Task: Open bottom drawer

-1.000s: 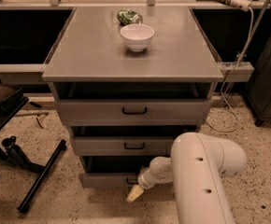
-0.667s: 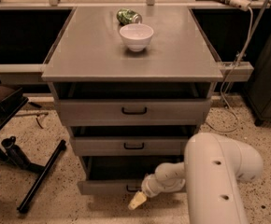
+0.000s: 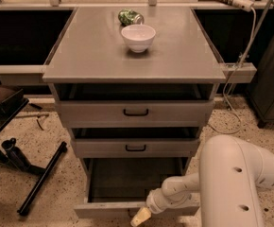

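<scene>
The bottom drawer (image 3: 104, 208) is the lowest of three grey drawers in the cabinet. It stands pulled well out, and its dark empty inside (image 3: 132, 178) shows. Its handle is hidden behind my gripper. My gripper (image 3: 140, 217) is at the centre of the drawer's front panel, low in the camera view, with a cream fingertip (image 3: 141, 216) showing below the panel's edge. The white arm (image 3: 231, 183) reaches in from the lower right.
The top drawer (image 3: 135, 111) and middle drawer (image 3: 135, 147) have black bar handles. A white bowl (image 3: 138, 37) and a green can (image 3: 130, 17) sit on the cabinet top. A black stand (image 3: 38, 178) lies on the floor at the left. A cable (image 3: 231, 74) hangs at the right.
The bottom drawer has slid out toward the camera. My gripper and arm have drawn back with its front panel.
</scene>
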Available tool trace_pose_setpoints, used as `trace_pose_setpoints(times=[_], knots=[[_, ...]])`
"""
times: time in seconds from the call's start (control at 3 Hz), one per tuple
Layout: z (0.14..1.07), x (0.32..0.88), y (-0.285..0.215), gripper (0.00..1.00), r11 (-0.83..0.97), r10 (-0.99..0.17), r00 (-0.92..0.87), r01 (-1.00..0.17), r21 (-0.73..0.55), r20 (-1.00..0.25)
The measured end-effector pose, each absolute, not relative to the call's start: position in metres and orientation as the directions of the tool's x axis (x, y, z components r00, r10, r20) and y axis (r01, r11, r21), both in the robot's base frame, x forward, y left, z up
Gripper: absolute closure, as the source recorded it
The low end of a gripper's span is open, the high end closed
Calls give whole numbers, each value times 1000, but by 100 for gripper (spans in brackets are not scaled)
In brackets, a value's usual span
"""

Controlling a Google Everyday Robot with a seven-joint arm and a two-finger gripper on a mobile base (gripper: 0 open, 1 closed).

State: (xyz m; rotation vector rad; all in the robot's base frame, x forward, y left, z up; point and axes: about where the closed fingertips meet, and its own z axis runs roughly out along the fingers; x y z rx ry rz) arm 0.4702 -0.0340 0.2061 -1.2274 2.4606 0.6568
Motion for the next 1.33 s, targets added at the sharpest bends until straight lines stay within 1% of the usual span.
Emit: trace_pose_setpoints(times=[0.67, 1.0, 1.33], knots=[[187, 433, -32, 0, 532, -637, -646, -764, 366, -422], [195, 405, -36, 0, 558, -605, -695, -718, 416, -389], [195, 406, -37, 0, 558, -605, -695, -718, 416, -389]])
